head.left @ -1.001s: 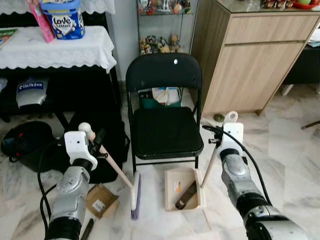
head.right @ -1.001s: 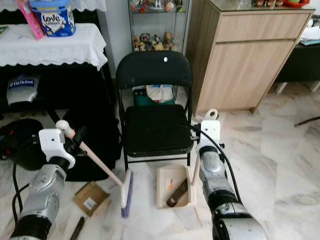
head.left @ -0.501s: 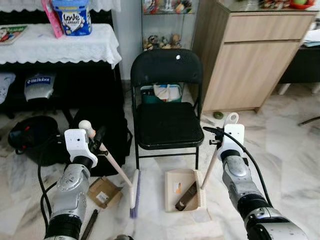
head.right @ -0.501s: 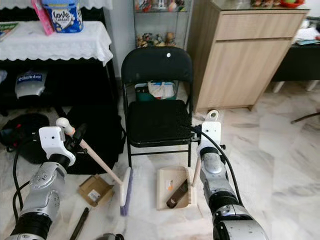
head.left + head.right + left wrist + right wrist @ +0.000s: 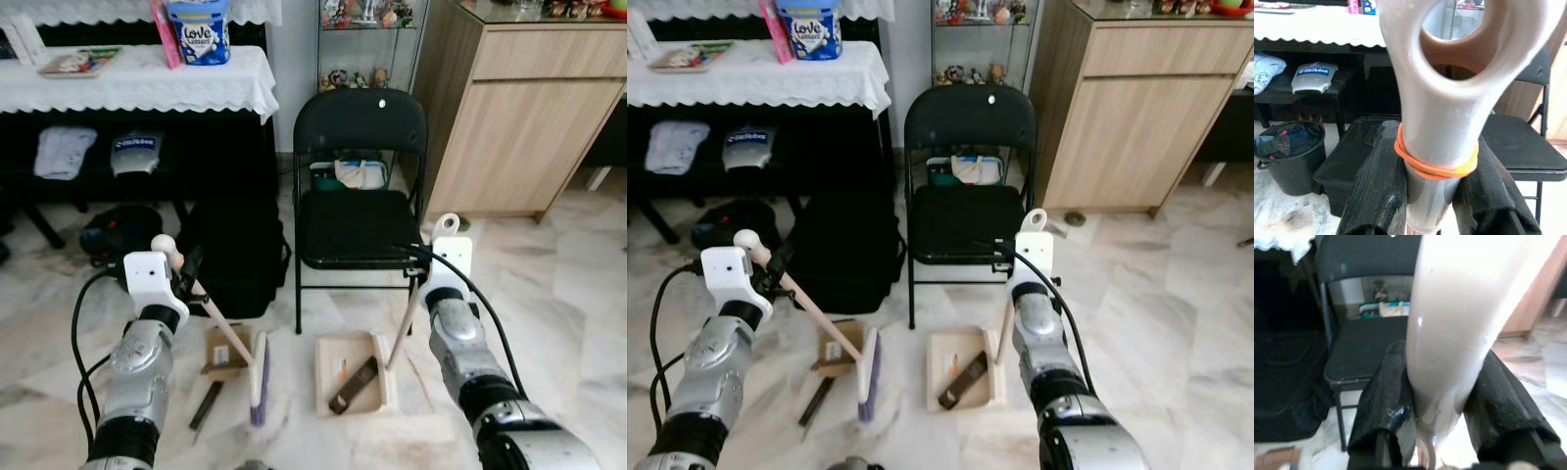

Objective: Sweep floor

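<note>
Left tool (image 5: 192, 277) is clamped on the upper handle of the hand broom (image 5: 257, 370). In the left wrist view both black fingers (image 5: 1382, 196) press the pale handle just below an orange rubber band (image 5: 1436, 166). The handle slants down toward the robot's right. The broom head with purple bristles rests on the marble floor (image 5: 578, 294).

Right tool (image 5: 419, 277) is closed around the dustpan handle (image 5: 404, 328). In the right wrist view its fingers (image 5: 1388, 401) sit tight on either side of the cream shaft. The handle stands nearly upright, leaning slightly. The dustpan (image 5: 350, 372) lies flat on the floor, just beside the broom head, on the robot's right of it. A dark elongated object (image 5: 352, 385) lies inside the pan, along with a small orange-marked scrap.

A small cardboard box (image 5: 227, 350) sits on the floor next to the broom head, partly behind the broom handle. A dark stick-like item (image 5: 205, 406) lies on the floor in front of the box.

A black folding chair (image 5: 358, 191) stands directly behind the dustpan. A black bag (image 5: 235, 255) rests to its left, below the tabletop (image 5: 147, 83) with the white lace cloth. On that tabletop stands a blue and white tub (image 5: 198, 29). A wooden cabinet (image 5: 519, 108) stands to the right of the chair.
</note>
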`<state>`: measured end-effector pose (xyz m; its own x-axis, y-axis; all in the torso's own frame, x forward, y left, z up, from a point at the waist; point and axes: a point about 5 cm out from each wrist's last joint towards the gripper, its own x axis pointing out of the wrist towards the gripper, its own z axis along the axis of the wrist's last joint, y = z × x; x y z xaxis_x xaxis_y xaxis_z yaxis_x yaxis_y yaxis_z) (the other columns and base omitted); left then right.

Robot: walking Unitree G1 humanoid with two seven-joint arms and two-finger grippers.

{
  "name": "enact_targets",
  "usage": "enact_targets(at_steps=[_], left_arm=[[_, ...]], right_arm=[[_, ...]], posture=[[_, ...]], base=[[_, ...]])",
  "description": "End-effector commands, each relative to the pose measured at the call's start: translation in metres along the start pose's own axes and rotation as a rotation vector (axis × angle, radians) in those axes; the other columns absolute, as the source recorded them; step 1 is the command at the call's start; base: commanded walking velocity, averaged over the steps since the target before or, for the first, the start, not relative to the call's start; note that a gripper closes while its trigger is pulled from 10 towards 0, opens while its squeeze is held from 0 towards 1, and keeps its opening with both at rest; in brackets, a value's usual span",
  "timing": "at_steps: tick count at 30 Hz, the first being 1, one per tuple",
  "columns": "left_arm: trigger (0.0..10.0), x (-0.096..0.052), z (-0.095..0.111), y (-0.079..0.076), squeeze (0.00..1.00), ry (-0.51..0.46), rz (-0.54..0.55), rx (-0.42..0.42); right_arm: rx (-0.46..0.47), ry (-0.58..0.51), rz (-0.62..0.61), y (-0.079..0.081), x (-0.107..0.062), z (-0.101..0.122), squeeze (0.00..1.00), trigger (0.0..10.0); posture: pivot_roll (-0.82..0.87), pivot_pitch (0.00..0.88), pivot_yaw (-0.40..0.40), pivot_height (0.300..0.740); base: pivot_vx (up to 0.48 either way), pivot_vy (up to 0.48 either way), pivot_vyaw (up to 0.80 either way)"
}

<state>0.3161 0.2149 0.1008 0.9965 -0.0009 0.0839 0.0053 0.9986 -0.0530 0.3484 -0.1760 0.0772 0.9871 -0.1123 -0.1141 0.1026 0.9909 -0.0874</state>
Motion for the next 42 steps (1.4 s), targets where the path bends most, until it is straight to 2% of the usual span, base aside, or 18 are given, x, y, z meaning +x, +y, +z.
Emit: enact_targets(at_steps=[1, 13, 22, 27, 28, 32, 35, 37, 38, 40, 42], left_arm=[[10.0, 0.007, 0.013, -0.002, 0.00, -0.064, -0.011, 0.012], [10.0, 0.012, 0.014, -0.008, 0.00, -0.079, -0.013, 0.013], [10.0, 0.008, 0.010, -0.007, 0.00, -0.081, 0.006, 0.022], [10.0, 0.000, 0.006, -0.015, 0.00, -0.088, -0.008, 0.058], [10.0, -0.004, 0.004, -0.015, 0.00, -0.088, 0.006, 0.058], [10.0, -0.013, -0.004, -0.011, 0.00, -0.067, 0.038, 0.057], [10.0, -0.011, 0.001, -0.014, 0.00, -0.077, 0.015, 0.072], [10.0, -0.009, 0.003, -0.012, 0.00, -0.084, 0.008, 0.087], [10.0, -0.007, 0.004, -0.004, 0.00, -0.085, 0.037, 0.103], [10.0, -0.007, 0.004, -0.001, 0.00, -0.086, 0.045, 0.106], [10.0, -0.001, 0.010, 0.007, 0.00, -0.099, 0.086, 0.107]], right_arm=[[0.012, -0.113, 0.010, 0.001, 0.006, 0.023, 0.00, 10.0], [0.050, -0.166, 0.050, 0.008, 0.007, 0.032, 0.00, 10.0], [0.063, -0.170, 0.057, 0.002, 0.003, 0.026, 0.00, 10.0], [0.056, -0.219, 0.053, -0.014, -0.001, 0.028, 0.00, 10.0], [0.051, -0.227, 0.050, -0.021, -0.002, 0.028, 0.00, 10.0], [0.037, -0.211, 0.040, -0.032, -0.003, 0.025, 0.00, 10.0], [0.039, -0.224, 0.022, -0.039, 0.001, 0.032, 0.00, 10.0], [0.046, -0.226, 0.015, -0.038, 0.003, 0.035, 0.00, 10.0], [0.070, -0.222, 0.015, -0.034, 0.005, 0.037, 0.00, 10.0], [0.076, -0.221, 0.015, -0.032, 0.005, 0.037, 0.00, 10.0], [0.093, -0.222, 0.039, -0.022, 0.009, 0.042, 0.00, 10.0]], posture=[[0.03, 0.000, 0.003, 0.740], [0.02, 0.000, 0.017, 0.740], [0.02, 0.000, 0.015, 0.740], [0.03, 0.000, -0.015, 0.740], [0.03, 0.000, -0.026, 0.740], [0.04, 0.000, -0.027, 0.740], [0.07, 0.000, -0.019, 0.740], [0.07, 0.000, -0.033, 0.740], [0.06, 0.000, -0.041, 0.740], [0.06, 0.000, -0.041, 0.740], [0.04, 0.000, -0.058, 0.740]], base=[[0.000, 0.000, 0.69], [0.000, 0.000, 0.79], [0.000, 0.000, 0.80], [0.000, 0.000, 0.80], [0.000, 0.000, 0.80], [0.000, 0.000, 0.80], [0.000, 0.000, 0.80], [0.000, 0.000, 0.80], [0.000, 0.000, 0.80], [0.000, 0.000, 0.80], [0.000, 0.000, 0.80]])
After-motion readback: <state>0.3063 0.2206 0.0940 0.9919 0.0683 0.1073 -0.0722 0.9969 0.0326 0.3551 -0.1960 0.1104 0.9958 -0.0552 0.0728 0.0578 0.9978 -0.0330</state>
